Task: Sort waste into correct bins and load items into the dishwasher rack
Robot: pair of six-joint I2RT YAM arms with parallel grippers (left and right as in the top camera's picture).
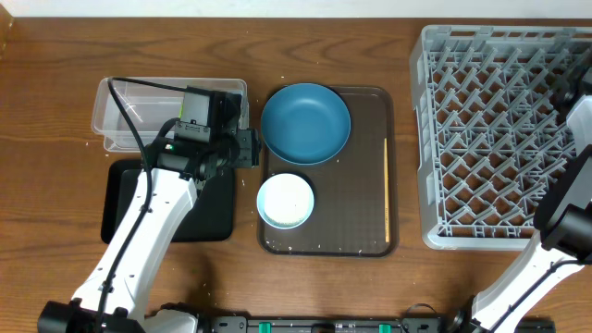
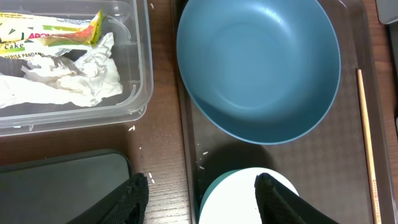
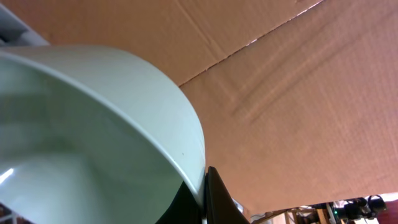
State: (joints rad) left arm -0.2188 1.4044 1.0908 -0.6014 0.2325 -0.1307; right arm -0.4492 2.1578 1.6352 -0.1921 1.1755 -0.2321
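My left gripper [image 2: 202, 190] is open and empty. It hovers over the left edge of the brown tray [image 1: 370, 139], between the black tray [image 1: 213, 217] and the white bowl [image 2: 239, 199]. The dark blue bowl [image 1: 305, 122] sits at the back of the brown tray. A wooden chopstick [image 1: 386, 190] lies along its right side. The clear tub [image 1: 116, 100] holds the yellow-green wrapper [image 2: 56, 31] and white paper scraps [image 2: 81, 78]. My right gripper [image 3: 204, 193] is shut on the rim of the mint-green bowl [image 3: 93, 124]. The pink cup is out of view.
The grey dishwasher rack [image 1: 504, 139] fills the right side of the table, with my right arm [image 1: 564, 222] at its right edge. A few white grains [image 2: 132, 129] lie on the wood by the tub. Brown cardboard [image 3: 298, 93] is behind the mint bowl.
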